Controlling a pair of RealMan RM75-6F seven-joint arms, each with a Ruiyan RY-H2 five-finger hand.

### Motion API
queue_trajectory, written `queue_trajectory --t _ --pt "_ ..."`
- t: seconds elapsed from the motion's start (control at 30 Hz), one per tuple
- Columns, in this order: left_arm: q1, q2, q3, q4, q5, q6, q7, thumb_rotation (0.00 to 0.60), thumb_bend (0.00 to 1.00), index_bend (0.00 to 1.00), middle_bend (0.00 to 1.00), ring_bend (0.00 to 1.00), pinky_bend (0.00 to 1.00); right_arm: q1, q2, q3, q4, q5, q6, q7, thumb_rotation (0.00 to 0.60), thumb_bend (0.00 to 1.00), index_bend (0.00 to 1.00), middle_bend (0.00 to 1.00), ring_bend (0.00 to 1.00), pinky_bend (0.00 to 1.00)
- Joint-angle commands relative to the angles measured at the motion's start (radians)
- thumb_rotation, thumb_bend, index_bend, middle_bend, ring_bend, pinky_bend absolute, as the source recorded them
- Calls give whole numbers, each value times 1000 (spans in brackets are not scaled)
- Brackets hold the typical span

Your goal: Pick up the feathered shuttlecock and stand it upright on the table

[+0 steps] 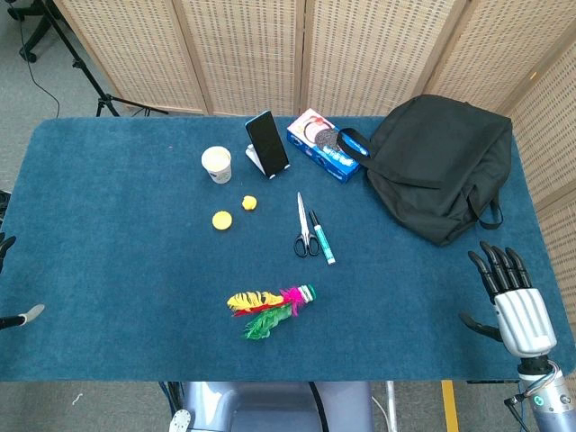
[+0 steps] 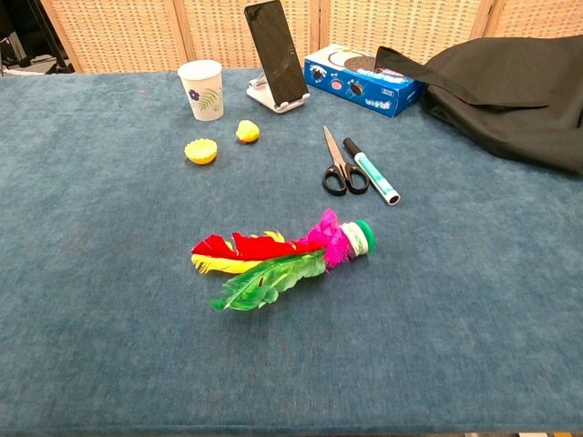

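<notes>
The feathered shuttlecock (image 1: 270,309) (image 2: 282,259) lies on its side on the blue table (image 1: 108,234), near the front middle. Its red, yellow, green and pink feathers point left and its green-and-white base (image 2: 362,238) points right. My right hand (image 1: 508,288) hovers over the table's front right corner, far from the shuttlecock, with its fingers spread and nothing in it. Only the fingertips of my left hand (image 1: 13,320) show at the far left edge, wide apart and holding nothing. The chest view shows neither hand.
Behind the shuttlecock lie scissors (image 1: 303,229) (image 2: 339,168) and a green marker (image 1: 322,237). Farther back are a paper cup (image 1: 217,165), a phone on a stand (image 1: 266,144), a blue box (image 1: 322,144), two yellow pieces (image 1: 222,220) and a black bag (image 1: 441,166).
</notes>
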Motion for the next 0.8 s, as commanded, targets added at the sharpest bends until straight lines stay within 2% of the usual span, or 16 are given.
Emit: queue_trajectory --t 0.03,0.13,0.2,0.3,0.4,0.47,0.6,0.73,0.8 --pt "4 -23 -4 20 11 27 32 600 0 0 0 0 0 -2 1 1 -1 -3 1 -2 600 0 0 0 0 0" --pt "4 -27 -1 25 21 31 40 600 0 0 0 0 0 -2 2 0 -2 -14 0 -2 600 0 4 0 0 0" --pt "8 -26 1 23 26 37 38 600 0 0 0 0 0 1 3 -7 -4 -28 -7 12 600 0 74 14 0 0" --pt "19 -23 7 23 39 54 35 600 0 0 0 0 0 22 12 -32 -30 -92 -9 139 600 0 194 29 0 0" --pt "24 -24 9 27 52 69 44 600 0 0 0 0 0 66 37 -46 -75 -147 -45 220 600 0 262 7 0 0" --pt "27 -26 10 25 62 80 48 600 0 0 0 0 0 119 57 -38 -125 -173 -102 238 600 11 297 5 0 0" --pt "33 -25 14 22 70 89 53 600 0 0 0 0 0 224 59 -8 -232 -172 -258 196 600 145 339 5 0 0" --pt "34 -21 10 27 65 87 35 600 0 0 0 0 0 308 30 13 -341 -109 -433 143 600 156 341 6 0 0" --pt "33 -18 5 33 47 76 18 600 0 0 0 0 0 376 -33 36 -381 -63 -563 57 600 156 343 6 0 0"
